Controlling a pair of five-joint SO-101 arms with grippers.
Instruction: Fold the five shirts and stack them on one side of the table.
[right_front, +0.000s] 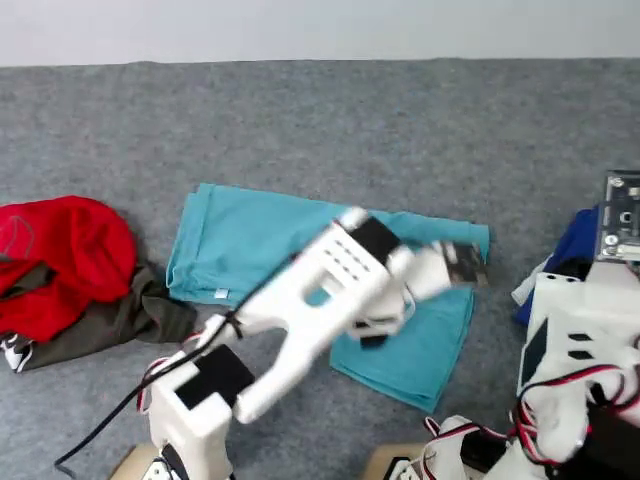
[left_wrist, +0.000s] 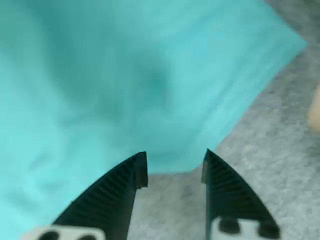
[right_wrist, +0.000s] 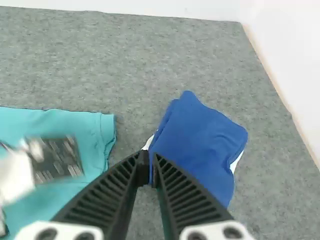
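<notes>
The left gripper (left_wrist: 175, 162) hangs open and empty over an edge of the teal shirt (right_front: 245, 240) at table centre, apparently poised to grip for folding. The right gripper (right_wrist: 148, 161), closed on nothing, sits above the blue shirt (right_wrist: 200, 142).

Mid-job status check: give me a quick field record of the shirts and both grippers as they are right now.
teal shirt: spread out mid-table, under the left arm
left gripper: open, holding nothing, over the teal shirt's edge
right gripper: shut, empty, above the grey mat next to the blue shirt
blue shirt: compact bundle on the right arm's side
red shirt: crumpled on the left arm's side, lying partly over the olive shirt
shirts counted: five, counting the white one under the blue
</notes>
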